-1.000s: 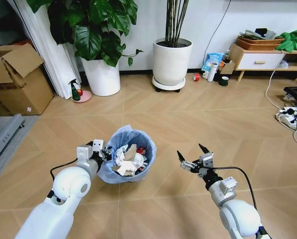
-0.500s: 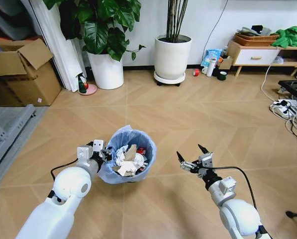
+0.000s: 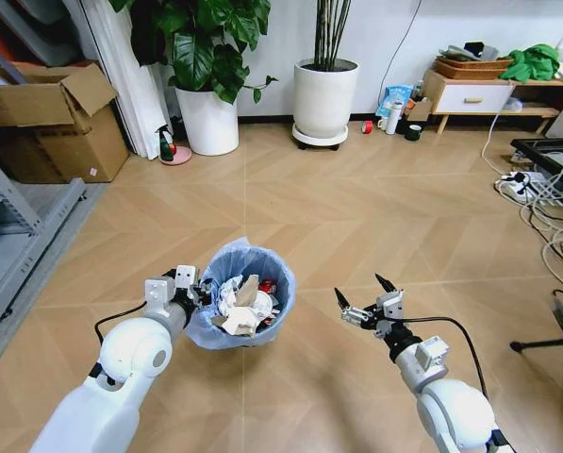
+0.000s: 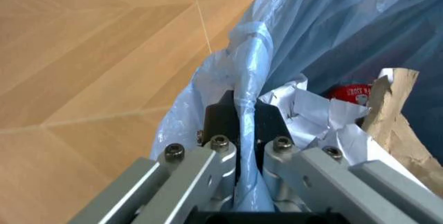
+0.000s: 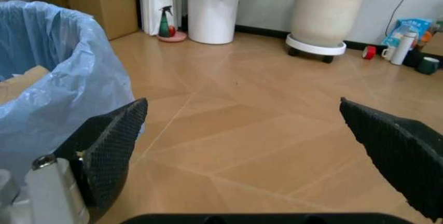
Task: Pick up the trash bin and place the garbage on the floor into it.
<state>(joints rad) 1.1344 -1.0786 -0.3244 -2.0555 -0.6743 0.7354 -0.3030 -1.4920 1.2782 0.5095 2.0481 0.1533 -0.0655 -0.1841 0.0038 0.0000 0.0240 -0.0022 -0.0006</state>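
The trash bin (image 3: pixel 244 311), lined with a crinkly light-blue bag, hangs just above the floor (image 3: pixel 356 226), held at its rim. My left gripper (image 3: pixel 194 287) is shut on that rim; in the left wrist view the fingers (image 4: pixel 221 125) pinch the blue bag edge (image 4: pixel 248 68). Garbage (image 3: pixel 243 300) of crumpled white and brown paper with a red wrapper fills the bin (image 4: pixel 360 110). My right gripper (image 3: pixel 366 294) stands open beside the bin, holding nothing. The right wrist view shows the bin's blue bag (image 5: pixel 62 79) close beside one open finger (image 5: pixel 111 146).
Two large white plant pots (image 3: pixel 208 121) (image 3: pixel 324 99) stand at the back wall. A cardboard box (image 3: pixel 55 123) and grey shelving (image 3: pixel 17 245) are at the left. A low cabinet (image 3: pixel 470 94), mugs and a red tape roll (image 3: pixel 367 126) sit far right, with cables (image 3: pixel 545 198) on the floor.
The whole view has shifted: the plants, box and cabinet sit farther off and the shelving and cables show more. Both arms and the held bin keep their pose.
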